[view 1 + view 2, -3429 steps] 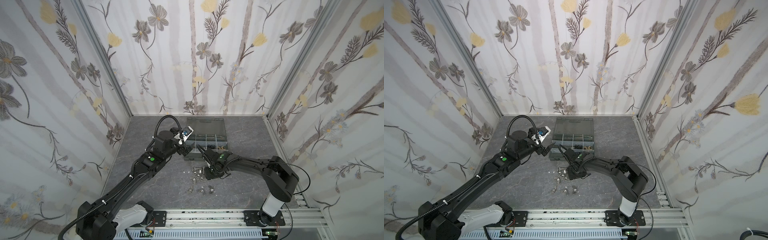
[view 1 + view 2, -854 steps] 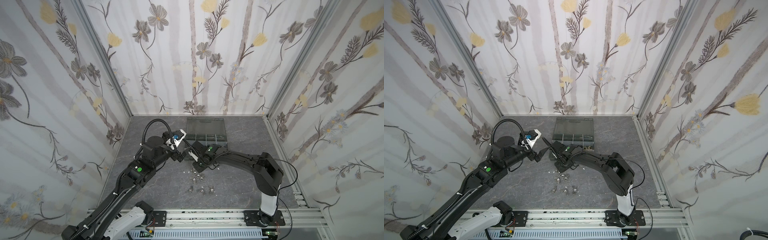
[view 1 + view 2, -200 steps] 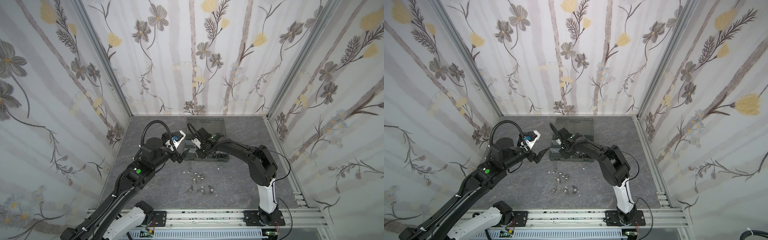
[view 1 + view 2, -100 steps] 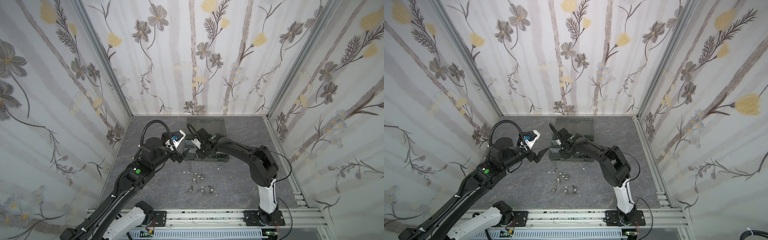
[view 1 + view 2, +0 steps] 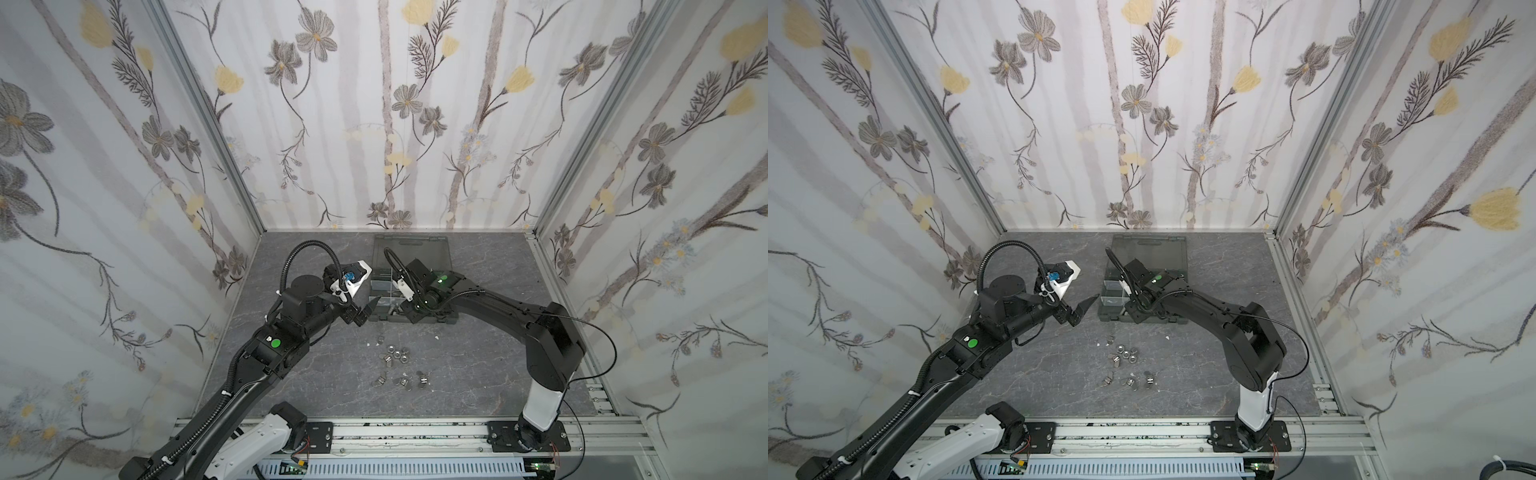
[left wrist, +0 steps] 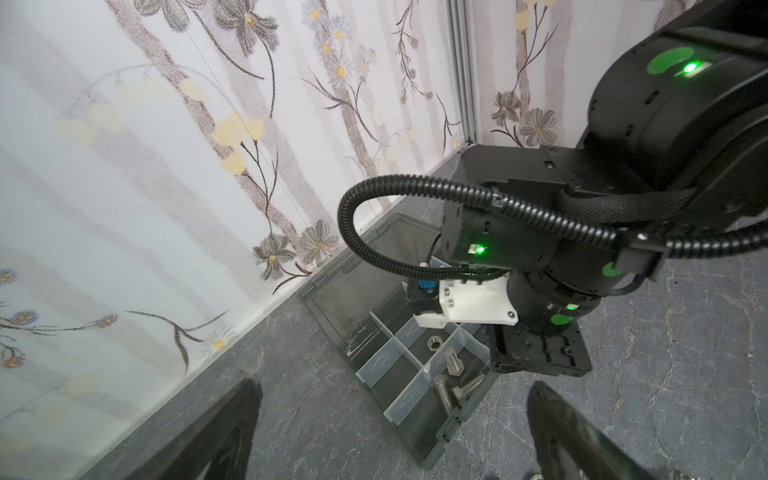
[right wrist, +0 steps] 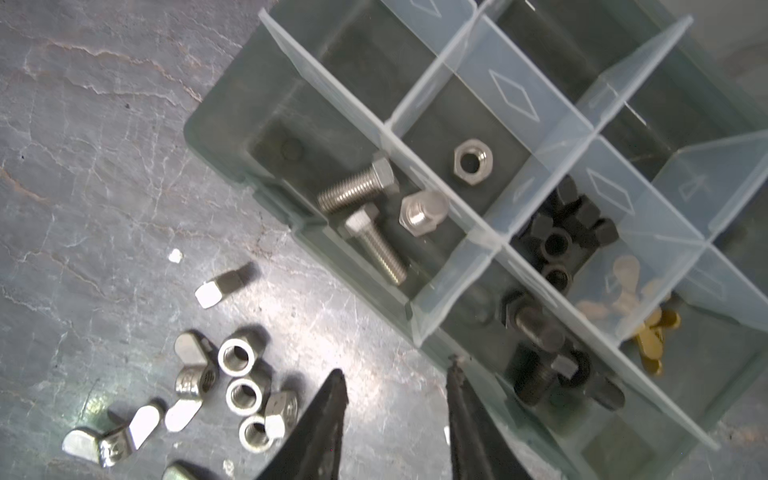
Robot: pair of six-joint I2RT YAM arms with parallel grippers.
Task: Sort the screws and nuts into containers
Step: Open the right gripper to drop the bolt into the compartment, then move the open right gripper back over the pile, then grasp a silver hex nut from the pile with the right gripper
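The containers are compartments of a dark grey organizer case (image 7: pixel 216 137), seen in both top views (image 5: pixel 440 321) (image 5: pixel 1113 318). Three silver screws (image 7: pixel 361 187) lie in its corner compartment (image 6: pixel 446 397). A silver hex nut (image 7: pixel 473 162) lies alone in the compartment beside it. Black nuts (image 7: pixel 557 241), black screws (image 7: pixel 536 324) and brass wing nuts (image 7: pixel 656 328) fill others. Loose silver nuts (image 7: pixel 241 390) (image 5: pixel 395 357) (image 5: pixel 1125 355) lie on the table in front. My right gripper (image 7: pixel 397 370) (image 5: pixel 409 309) hangs open and empty over the case's front edge. My left gripper (image 6: pixel 392 386) (image 5: pixel 365 309) is open and empty left of the case.
The case's smoky lid (image 5: pixel 411 253) lies open flat behind it, near the back wall. Silver wing nuts (image 5: pixel 401 380) sit nearer the front rail. Small white specks (image 7: pixel 175 255) dot the grey table (image 5: pixel 478 365). Papered walls close in three sides.
My right gripper came from the loose pile to the case's front left corner, and its jaws have opened there over the last second. The left arm has drawn back to the left, away from the case.
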